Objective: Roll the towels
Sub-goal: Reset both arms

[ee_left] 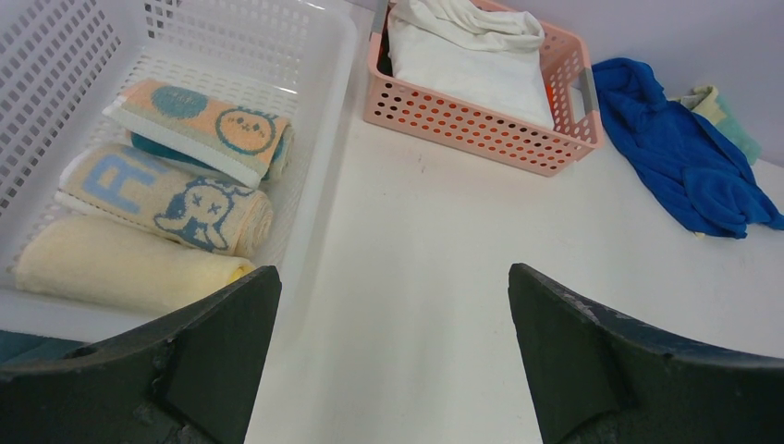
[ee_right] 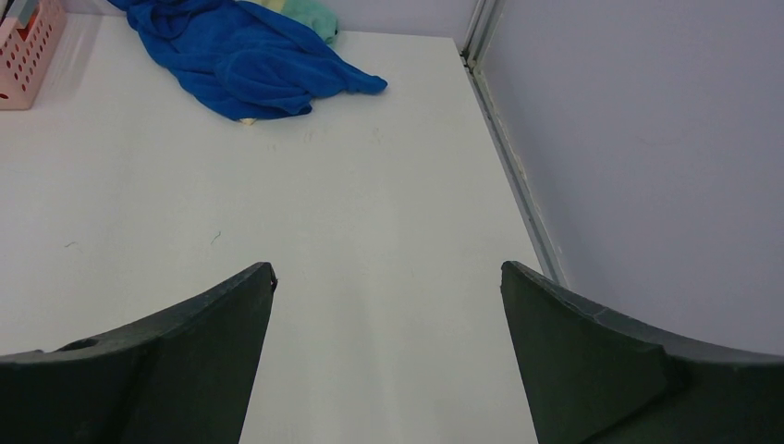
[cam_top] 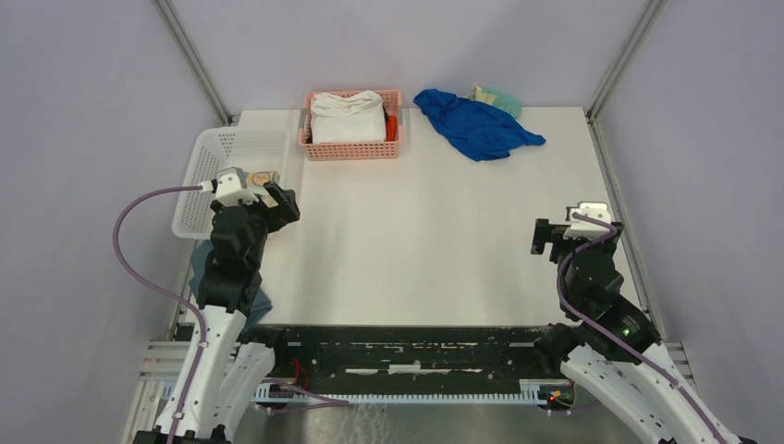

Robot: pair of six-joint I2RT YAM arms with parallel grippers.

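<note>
Gaping empty, the left end effector (ee_left: 393, 271) hangs right of the rolled towels (ee_left: 166, 199).

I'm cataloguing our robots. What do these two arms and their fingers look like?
Both the left arm and right arm have white lower links and black upper links. A purple cable runs along each. A green light glows on the right one. The fingers are broad, dark, matte wedges.
</note>
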